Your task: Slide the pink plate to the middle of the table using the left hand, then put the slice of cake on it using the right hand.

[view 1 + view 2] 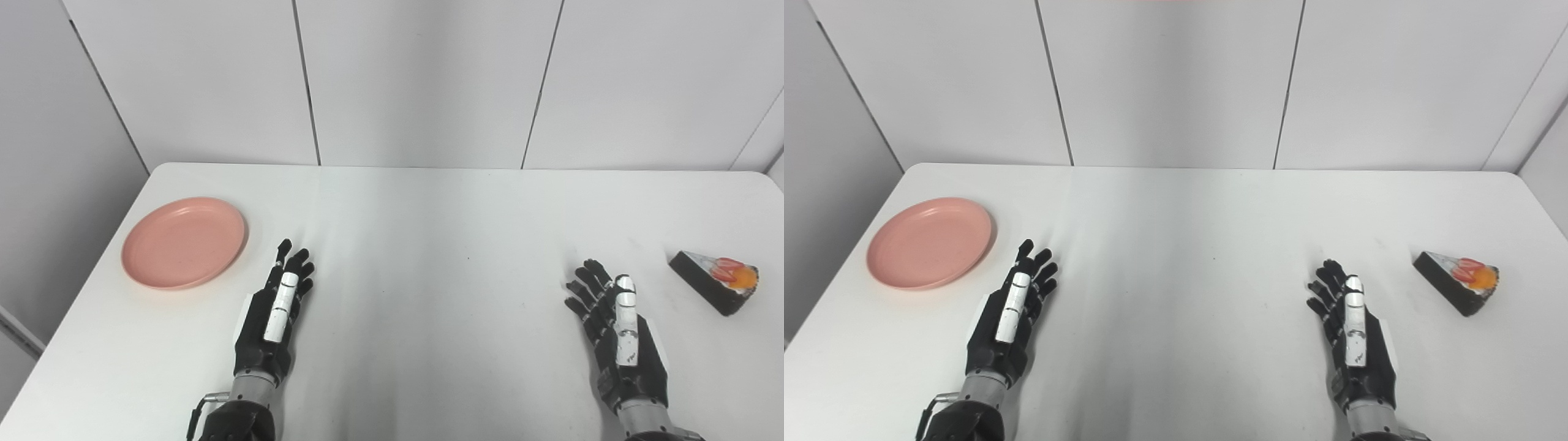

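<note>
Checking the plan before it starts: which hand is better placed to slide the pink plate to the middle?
Left. The left hand lies open just beside the pink plate; the right hand is across the table, near the cake slice.

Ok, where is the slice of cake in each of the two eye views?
Left eye view: the slice of cake lies at the far right, beyond the right hand.
Right eye view: the same slice sits further in from the right edge.
Shared landmark: the pink plate at the far left of the table.
</note>
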Controlling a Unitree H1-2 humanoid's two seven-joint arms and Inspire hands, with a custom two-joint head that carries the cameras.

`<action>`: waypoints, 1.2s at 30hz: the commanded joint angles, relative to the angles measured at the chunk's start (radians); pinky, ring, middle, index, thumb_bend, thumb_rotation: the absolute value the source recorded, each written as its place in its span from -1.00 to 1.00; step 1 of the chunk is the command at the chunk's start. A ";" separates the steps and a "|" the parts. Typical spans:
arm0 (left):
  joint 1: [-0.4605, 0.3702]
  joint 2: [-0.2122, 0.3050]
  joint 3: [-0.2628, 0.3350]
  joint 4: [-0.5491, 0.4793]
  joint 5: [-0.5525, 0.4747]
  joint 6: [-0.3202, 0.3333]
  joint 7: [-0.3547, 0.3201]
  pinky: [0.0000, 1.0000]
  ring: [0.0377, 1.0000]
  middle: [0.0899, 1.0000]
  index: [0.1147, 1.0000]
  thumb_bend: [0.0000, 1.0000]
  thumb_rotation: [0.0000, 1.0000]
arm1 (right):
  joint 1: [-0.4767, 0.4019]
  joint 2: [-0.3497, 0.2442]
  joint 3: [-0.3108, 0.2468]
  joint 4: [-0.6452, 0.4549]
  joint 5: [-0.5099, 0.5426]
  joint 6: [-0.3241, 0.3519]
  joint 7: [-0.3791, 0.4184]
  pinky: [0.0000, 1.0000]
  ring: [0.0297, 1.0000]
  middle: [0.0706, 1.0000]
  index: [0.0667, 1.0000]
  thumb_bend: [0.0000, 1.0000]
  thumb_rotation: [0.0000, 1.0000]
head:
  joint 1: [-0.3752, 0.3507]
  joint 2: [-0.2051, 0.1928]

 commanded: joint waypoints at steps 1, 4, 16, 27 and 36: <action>-0.025 0.002 -0.006 -0.020 0.004 -0.027 -0.003 0.89 0.87 0.89 1.00 0.52 0.65 | -0.008 -0.003 0.004 -0.004 -0.004 -0.016 0.009 0.79 0.77 0.77 0.74 0.65 1.00 | 0.001 0.000; -0.025 0.001 -0.005 -0.021 0.003 -0.025 -0.002 0.89 0.87 0.89 1.00 0.52 0.65 | -0.008 -0.004 0.005 -0.004 -0.004 -0.014 0.010 0.81 0.77 0.77 0.75 0.64 1.00 | 0.002 -0.001; -0.027 0.009 -0.004 -0.020 -0.005 -0.020 -0.010 0.90 0.88 0.91 1.00 0.48 0.66 | -0.009 -0.003 0.008 -0.001 -0.012 -0.016 0.010 0.79 0.76 0.77 0.74 0.67 1.00 | -0.002 0.001; -0.026 0.007 -0.004 -0.020 -0.006 -0.016 -0.009 0.91 0.88 0.90 1.00 0.49 0.66 | -0.011 -0.003 0.008 0.003 -0.014 -0.015 0.011 0.78 0.76 0.77 0.74 0.68 1.00 | -0.003 0.001; -0.028 0.008 -0.005 -0.019 -0.005 -0.012 -0.010 0.91 0.89 0.90 1.00 0.45 0.66 | -0.012 -0.003 0.009 0.006 -0.015 -0.018 0.013 0.77 0.75 0.77 0.74 0.68 1.00 | -0.003 -0.001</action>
